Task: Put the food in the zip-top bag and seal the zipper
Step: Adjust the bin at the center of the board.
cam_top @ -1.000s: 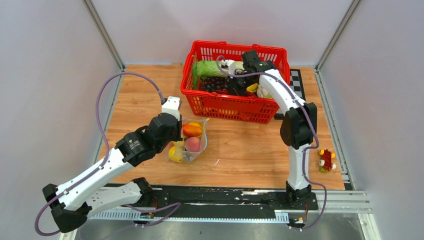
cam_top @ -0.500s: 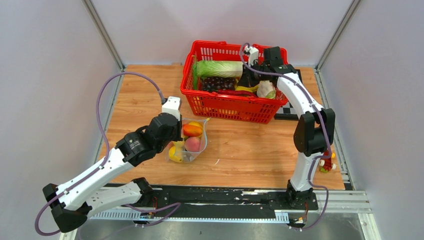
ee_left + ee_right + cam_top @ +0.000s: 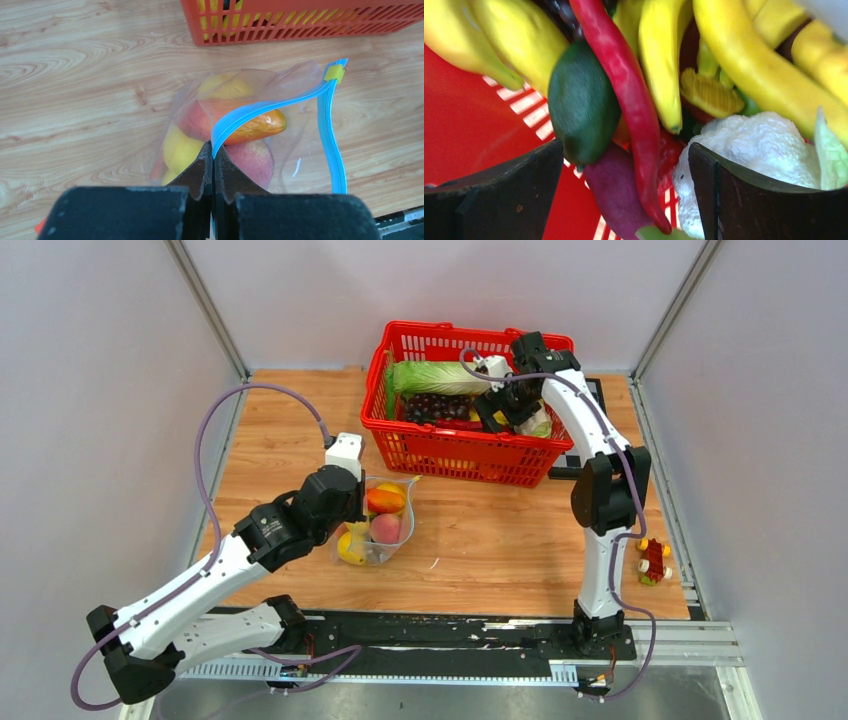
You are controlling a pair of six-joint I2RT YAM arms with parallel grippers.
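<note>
Black right gripper [image 3: 624,160] hangs wide open over the red basket [image 3: 455,462], a red chili [image 3: 621,75] running 12-to-6 between its jaws, bananas [image 3: 659,55] up at 12. The zip-top bag [image 3: 300,130] lies way off at roughly 8 o'clock from there in the top view, left gripper [image 3: 213,152] pinched shut on its zipper [image 3: 260,107].

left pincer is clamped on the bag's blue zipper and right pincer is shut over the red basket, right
No: the right pincer is open over the red basket, as the right wrist view shows. The left pincer does clamp the zipper.
</note>
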